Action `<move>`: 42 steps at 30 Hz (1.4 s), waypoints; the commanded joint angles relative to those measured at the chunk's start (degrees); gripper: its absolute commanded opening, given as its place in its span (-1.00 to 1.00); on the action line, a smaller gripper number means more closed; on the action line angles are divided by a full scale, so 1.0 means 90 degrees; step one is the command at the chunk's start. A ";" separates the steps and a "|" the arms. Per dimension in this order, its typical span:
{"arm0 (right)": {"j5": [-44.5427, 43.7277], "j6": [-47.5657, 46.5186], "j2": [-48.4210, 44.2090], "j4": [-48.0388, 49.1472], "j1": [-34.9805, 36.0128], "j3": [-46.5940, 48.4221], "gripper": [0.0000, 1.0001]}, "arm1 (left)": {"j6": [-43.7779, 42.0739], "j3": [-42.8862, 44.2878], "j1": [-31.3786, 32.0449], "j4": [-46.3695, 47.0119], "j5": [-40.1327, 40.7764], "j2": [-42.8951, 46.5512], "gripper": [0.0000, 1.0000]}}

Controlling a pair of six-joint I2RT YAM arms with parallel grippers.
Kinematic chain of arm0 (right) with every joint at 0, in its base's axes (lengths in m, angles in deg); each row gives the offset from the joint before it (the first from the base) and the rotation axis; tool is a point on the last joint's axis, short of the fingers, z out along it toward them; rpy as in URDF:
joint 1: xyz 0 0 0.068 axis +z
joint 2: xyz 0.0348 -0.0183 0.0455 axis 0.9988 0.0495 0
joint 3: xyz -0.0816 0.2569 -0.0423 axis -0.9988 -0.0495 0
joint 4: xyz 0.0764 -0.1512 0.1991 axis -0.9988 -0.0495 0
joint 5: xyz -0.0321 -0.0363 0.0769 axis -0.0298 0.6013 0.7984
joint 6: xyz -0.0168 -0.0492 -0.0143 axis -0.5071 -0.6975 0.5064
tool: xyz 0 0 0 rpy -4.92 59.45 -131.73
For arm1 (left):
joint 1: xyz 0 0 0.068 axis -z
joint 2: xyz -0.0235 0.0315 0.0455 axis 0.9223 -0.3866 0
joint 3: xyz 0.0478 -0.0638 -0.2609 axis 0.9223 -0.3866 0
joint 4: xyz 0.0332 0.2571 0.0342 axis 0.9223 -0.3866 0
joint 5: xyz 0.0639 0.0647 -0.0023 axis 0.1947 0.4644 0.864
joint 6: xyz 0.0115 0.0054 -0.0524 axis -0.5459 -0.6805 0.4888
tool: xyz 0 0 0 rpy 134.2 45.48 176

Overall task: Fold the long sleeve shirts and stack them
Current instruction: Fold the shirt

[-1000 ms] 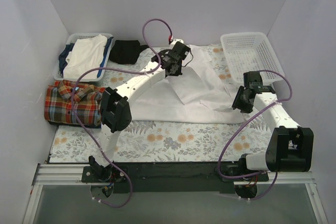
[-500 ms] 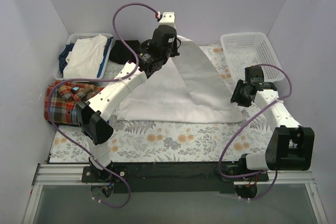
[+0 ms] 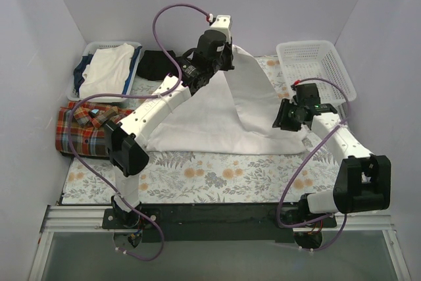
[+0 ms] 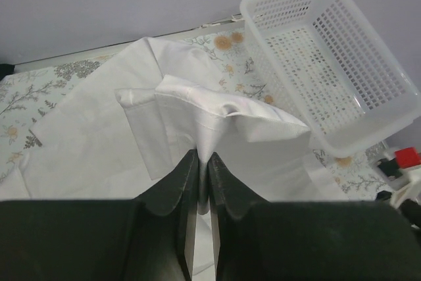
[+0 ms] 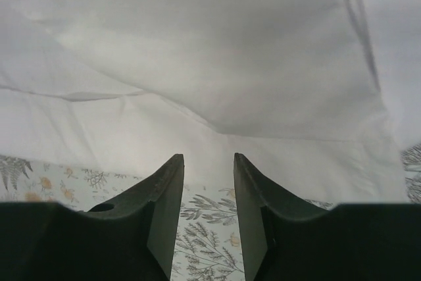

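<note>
A strip of bare flowered desk (image 3: 217, 179) is seen along the near edge, open from side to side except where the arm bases are bolted. Beyond it the white shirt (image 3: 210, 120) is spread over the middle of the desk, its near hem running roughly parallel to that edge. The right gripper (image 5: 207, 162) is held just above the right end of that hem, jaws apart and nothing between them. At the left edge the plaid shirt (image 3: 82, 129) lies bunched, near the white shirt's left end. Toward the far edge a part of the white shirt is raised off the desk, clamped between the closed fingers of the left gripper (image 4: 202, 159), the cloth sloping down to the right. A white basket (image 3: 312, 64) occupies the far right corner, close beside the raised cloth. A basket of folded clothes (image 3: 87, 49) fills the far left corner, with a black garment (image 3: 154, 64) beside it.
</note>
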 commanded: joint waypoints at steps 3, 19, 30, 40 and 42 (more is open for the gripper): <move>0.0061 -0.0075 0.0705 0.0657 0.1227 0.0126 -0.16 | 0.0006 0.0673 -0.0004 0.0209 -0.0276 -0.0131 -0.80; -0.1072 0.0619 0.2483 0.1487 0.1443 0.1171 -0.27 | 0.0026 0.0547 -0.0004 0.0317 -0.0967 0.0122 -0.70; -0.1208 0.0775 0.2708 0.1751 0.1600 0.0723 -0.28 | 0.0036 0.0059 -0.0013 0.0346 -0.0677 0.0151 -0.72; -0.1491 0.0756 0.2007 0.1488 0.1609 0.0361 -0.28 | 0.0045 -0.0926 -0.0013 0.0239 -0.0481 0.0648 -1.00; -0.1637 0.0756 0.1791 0.1283 0.1600 0.0283 -0.27 | 0.0065 -0.1132 -0.0013 0.0180 -0.0471 0.0824 -1.00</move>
